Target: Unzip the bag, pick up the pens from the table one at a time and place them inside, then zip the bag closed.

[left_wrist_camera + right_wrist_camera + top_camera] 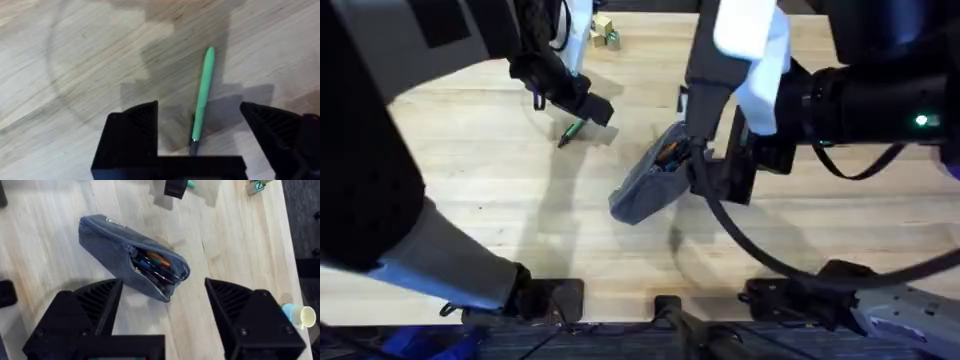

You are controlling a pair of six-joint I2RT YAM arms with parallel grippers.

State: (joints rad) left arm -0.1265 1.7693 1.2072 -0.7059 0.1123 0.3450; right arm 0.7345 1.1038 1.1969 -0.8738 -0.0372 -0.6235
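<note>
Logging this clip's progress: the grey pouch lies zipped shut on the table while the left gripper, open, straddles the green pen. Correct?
Not quite. The grey pouch is unzipped: the right wrist view shows its end gaping with pens inside. The rest holds: the left gripper is open with the green pen between its fingers on the table.

A grey pencil pouch (125, 255) lies slantwise on a pale wooden table (225, 245), its zipper open at one end, where orange and dark pens (155, 265) show inside. The right gripper (162, 307) hangs over it with both black fingers (85, 310) spread wide. A small paper cup (298, 314) sits near the table's edge
</note>
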